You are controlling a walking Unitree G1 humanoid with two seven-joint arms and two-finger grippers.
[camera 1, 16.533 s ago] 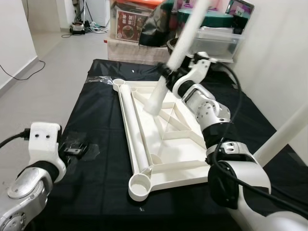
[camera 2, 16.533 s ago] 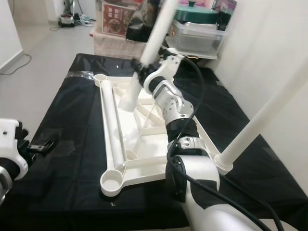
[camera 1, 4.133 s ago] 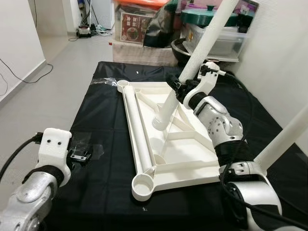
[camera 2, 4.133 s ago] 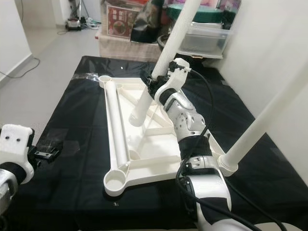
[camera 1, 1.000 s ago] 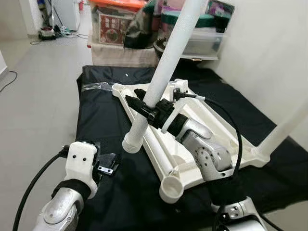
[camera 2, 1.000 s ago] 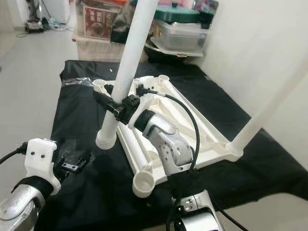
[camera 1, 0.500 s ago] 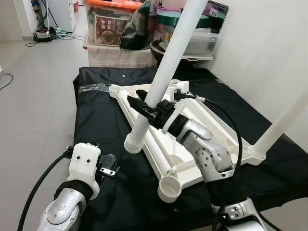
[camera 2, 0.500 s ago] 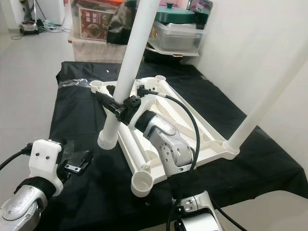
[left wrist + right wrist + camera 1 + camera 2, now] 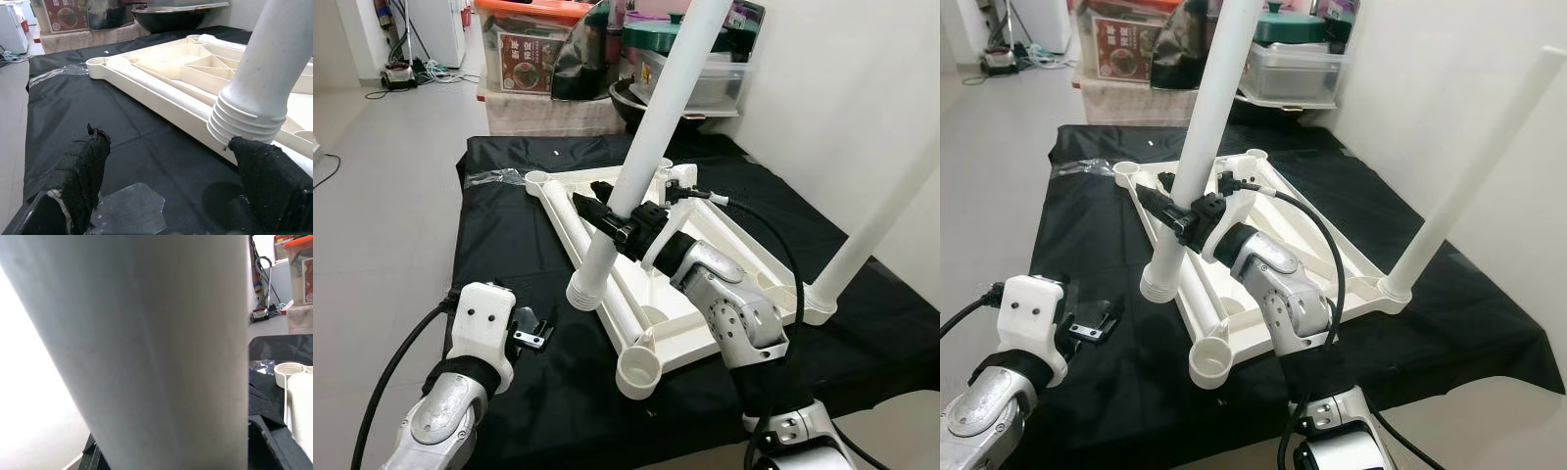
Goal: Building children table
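Black cloth [image 9: 509, 392] covers the work surface, with storage boxes [image 9: 524, 59] piled beyond its far edge. On the cloth lies the white tabletop frame [image 9: 724, 264], upside down, ribs showing. One leg already stands in the frame's right-hand corner socket [image 9: 1400, 286], rising steeply past the camera.

The right gripper [image 9: 619, 227] is clenched around a second white table leg [image 9: 641, 162], holding it tilted, ribbed end down. That ribbed end [image 9: 584, 292] hangs well above the cloth beside the frame's long left rail [image 9: 597, 264], between the far empty socket [image 9: 537, 180] and the near empty socket [image 9: 638, 374]. Compared with four seconds ago, when the leg's foot hovered over the ribbed middle of the frame, it has swung out across the rail toward the left side, and over the last second it has dropped a little lower and closer to the rail. I judge this to mean the near corner is the target; the leg needs to come upright and travel along the rail toward that socket before pressing in.

The left gripper [image 9: 166, 191] hangs low beside the frame's left rail, its padded fingers [image 9: 80, 169] spread and empty, with the leg's ribbed end close ahead of them.
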